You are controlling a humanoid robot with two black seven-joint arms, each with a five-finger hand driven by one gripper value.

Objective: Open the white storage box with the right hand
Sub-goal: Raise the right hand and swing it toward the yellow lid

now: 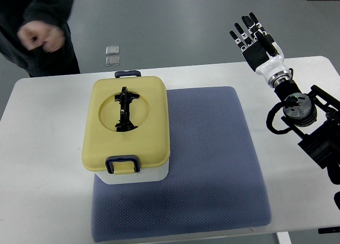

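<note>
The white storage box (139, 173) stands on the left part of a blue-grey mat (212, 164). Its yellow lid (151, 119) is closed, with a black handle (125, 109) lying in a round recess and a dark latch at the near edge (122, 163) and one at the far edge (127, 73). My right hand (249, 35) is raised beyond the table's far right edge, fingers spread, holding nothing, well to the right of the box. My left arm does not show.
The mat lies on a white table (42, 148). A person in dark clothes stands at the far left, a hand (40, 35) showing. Two small clear packets (112, 55) lie on the floor beyond the table.
</note>
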